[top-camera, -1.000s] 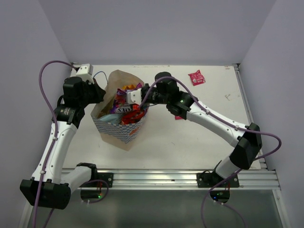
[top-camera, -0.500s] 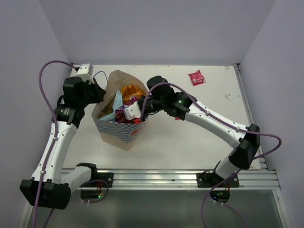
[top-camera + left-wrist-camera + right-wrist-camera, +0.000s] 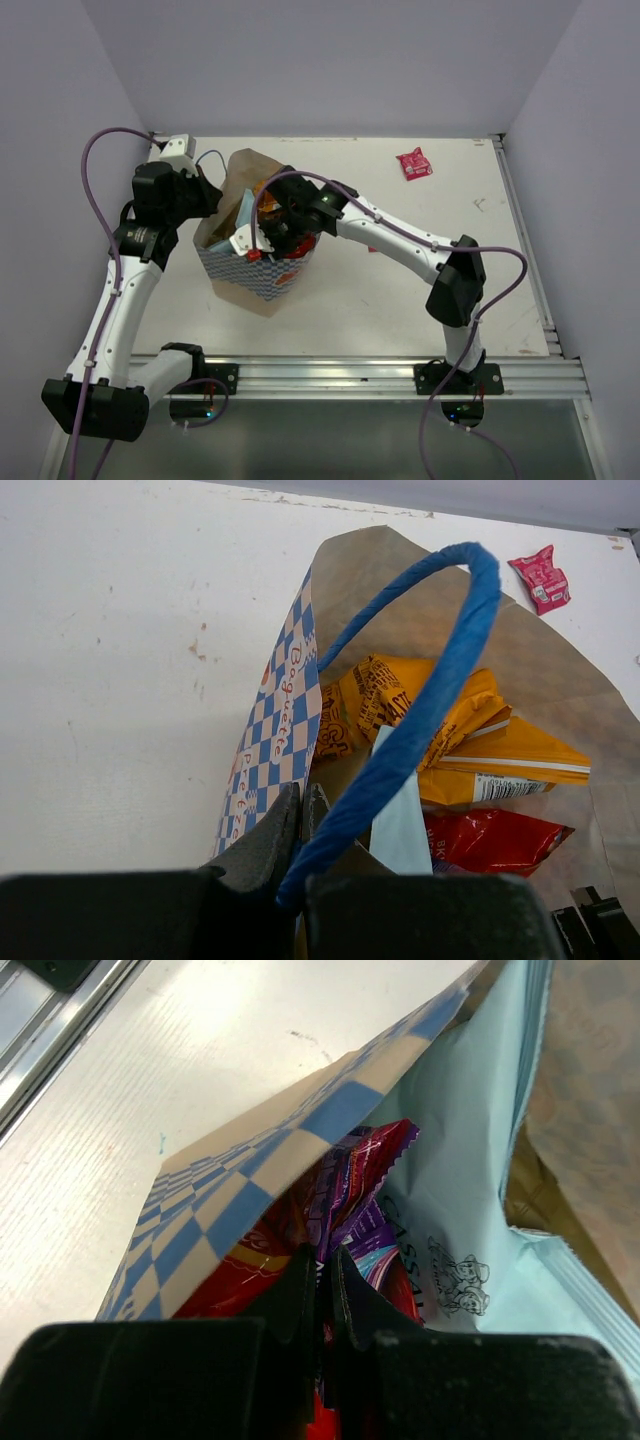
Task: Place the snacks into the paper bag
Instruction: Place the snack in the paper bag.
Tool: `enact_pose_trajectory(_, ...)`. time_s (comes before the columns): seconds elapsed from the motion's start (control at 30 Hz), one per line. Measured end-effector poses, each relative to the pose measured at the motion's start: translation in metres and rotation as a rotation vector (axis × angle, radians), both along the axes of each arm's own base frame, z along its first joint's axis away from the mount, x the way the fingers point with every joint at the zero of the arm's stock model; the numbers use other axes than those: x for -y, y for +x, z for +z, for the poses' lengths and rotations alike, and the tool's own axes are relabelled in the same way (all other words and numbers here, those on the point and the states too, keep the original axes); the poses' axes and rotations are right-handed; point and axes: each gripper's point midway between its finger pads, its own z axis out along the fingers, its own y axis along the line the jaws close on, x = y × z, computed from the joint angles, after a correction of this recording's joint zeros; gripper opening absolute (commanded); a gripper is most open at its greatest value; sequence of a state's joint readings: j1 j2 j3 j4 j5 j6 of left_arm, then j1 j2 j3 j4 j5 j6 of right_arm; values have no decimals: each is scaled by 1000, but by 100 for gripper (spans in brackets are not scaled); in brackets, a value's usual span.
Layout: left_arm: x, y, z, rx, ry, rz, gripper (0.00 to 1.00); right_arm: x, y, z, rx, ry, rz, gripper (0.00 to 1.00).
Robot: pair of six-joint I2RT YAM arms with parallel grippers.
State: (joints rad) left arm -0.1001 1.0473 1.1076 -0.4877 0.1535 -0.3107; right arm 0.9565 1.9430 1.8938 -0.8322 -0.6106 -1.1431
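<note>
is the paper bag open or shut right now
Open. The paper bag stands with its mouth spread; the left gripper pinches its rim by the blue handle, and snacks show inside.

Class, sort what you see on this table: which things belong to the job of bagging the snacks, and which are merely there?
Part of the job:
- paper bag
- orange chip bag
- red cookie bag
- light-blue bag
- purple pack
- pink packet, not yet bagged

Merely there:
- purple cable
- metal rail
</note>
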Motion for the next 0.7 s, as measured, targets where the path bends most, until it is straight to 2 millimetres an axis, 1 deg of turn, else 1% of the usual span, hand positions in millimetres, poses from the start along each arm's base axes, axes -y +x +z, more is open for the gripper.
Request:
enact_pose_trajectory(0.03,0,0,0,0,0,0,0,0,0,-3,-8,-13,-4,3)
enact_pose_trajectory(0.07,0,0,0,1,0,0,0,1,0,-4,-13,-23,-9,10)
enact_pose_trajectory(0.13,0,0,0,1,0,0,0,1,1,-4,-22,-37,-21,22)
enact_pose_trajectory(0.17,0,0,0,1,0,0,0,1,2,-3,-29,-43,-27,30)
enact_pose_trajectory(0.23,0,0,0,1,0,0,0,3,1,-3,-46,-57,-39,38)
enact_pose_trajectory(0.27,0,0,0,1,0,0,0,3,0,-3,-52,-61,-44,45)
enact_pose_trajectory(0.33,0,-1,1,3,0,0,0,4,0,-1,-62,-63,-60,52)
enact_pose_trajectory(0.37,0,-1,2,5,0,0,0,4,1,1,-66,-60,-67,59)
enact_pose_trajectory(0.43,0,-2,3,9,-1,0,0,4,1,6,-70,-51,-87,63)
enact_pose_trajectory(0.47,0,-2,3,11,-1,0,0,5,2,11,-66,-40,-97,68)
enact_pose_trajectory(0.53,0,-3,4,12,-1,1,0,5,3,30,-48,9,-119,74)
enact_pose_trajectory(0.57,0,-3,4,11,-1,1,0,6,2,43,-36,43,-129,80)
enact_pose_trajectory(0.7,-1,-4,4,11,-1,1,0,12,-2,107,22,212,-169,91)
